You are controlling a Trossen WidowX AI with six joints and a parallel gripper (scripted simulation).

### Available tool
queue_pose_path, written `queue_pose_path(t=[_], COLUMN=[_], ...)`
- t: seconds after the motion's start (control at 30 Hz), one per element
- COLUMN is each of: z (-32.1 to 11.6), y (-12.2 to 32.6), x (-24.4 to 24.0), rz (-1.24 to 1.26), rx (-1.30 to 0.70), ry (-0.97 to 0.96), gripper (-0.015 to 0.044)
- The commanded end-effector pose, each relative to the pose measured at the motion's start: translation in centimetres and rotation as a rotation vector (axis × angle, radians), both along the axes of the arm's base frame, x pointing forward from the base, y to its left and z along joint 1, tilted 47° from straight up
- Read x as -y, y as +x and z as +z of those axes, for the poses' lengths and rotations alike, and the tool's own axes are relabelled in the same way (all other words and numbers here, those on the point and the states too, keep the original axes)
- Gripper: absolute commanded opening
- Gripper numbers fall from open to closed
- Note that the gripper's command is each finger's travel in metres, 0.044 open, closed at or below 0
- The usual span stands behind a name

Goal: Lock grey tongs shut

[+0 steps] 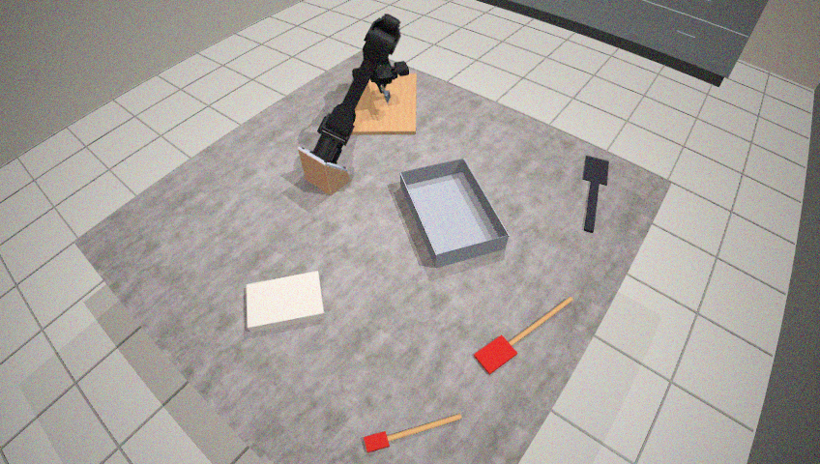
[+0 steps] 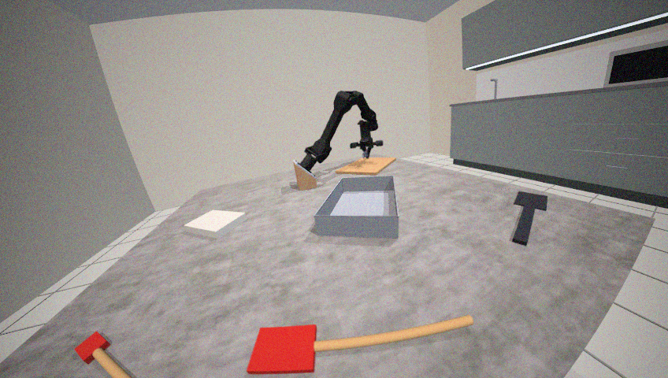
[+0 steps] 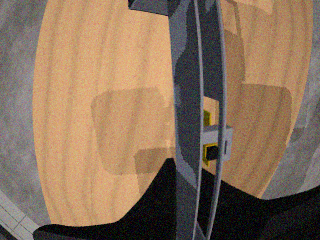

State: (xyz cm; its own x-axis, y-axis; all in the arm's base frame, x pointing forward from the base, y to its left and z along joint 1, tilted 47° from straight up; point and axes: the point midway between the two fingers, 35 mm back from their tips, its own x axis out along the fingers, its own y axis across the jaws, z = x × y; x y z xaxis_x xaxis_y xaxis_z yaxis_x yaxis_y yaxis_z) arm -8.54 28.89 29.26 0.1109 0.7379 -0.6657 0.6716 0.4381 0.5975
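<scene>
Closed on the grey tongs (image 1: pixel 386 95) (image 2: pixel 365 153) (image 3: pixel 186 100), arms near together. Positioned over the wooden board (image 1: pixel 399 109) (image 2: pixel 375 164) (image 3: pixel 70 110). Cannot tell whether touching.

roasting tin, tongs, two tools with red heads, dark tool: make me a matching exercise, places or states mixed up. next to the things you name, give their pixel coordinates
1. roasting tin (image 1: pixel 471 250) (image 2: pixel 356 227)
2. grey tongs (image 1: pixel 387 96) (image 2: pixel 365 153) (image 3: pixel 185 100)
3. red-headed tools (image 1: pixel 495 354) (image 2: pixel 283 349)
4. dark tool (image 1: pixel 592 201) (image 2: pixel 525 220)

A. wooden handles
B. dark from head to handle
C. held over the wooden board (image 1: pixel 402 114) (image 2: pixel 380 164) (image 3: pixel 65 100)
D. open-topped, grey walls

1-D, 2-C, 3-A, 4-B
</scene>
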Motion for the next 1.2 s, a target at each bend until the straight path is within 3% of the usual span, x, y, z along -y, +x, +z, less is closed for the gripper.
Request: queue_pose_path(t=[0.0,0.67,0.9,1.17], z=[0.0,0.0,0.7,2.5], y=[0.0,0.0,3.0,9.8], x=[0.0,0.0,1.2,7.3], rz=[0.000,0.000,-0.003,-0.003], rx=[0.000,0.000,-0.001,-0.004], ry=[0.000,0.000,-0.020,-0.040], gripper=[-0.0097,0.0427,0.0440,0.0440])
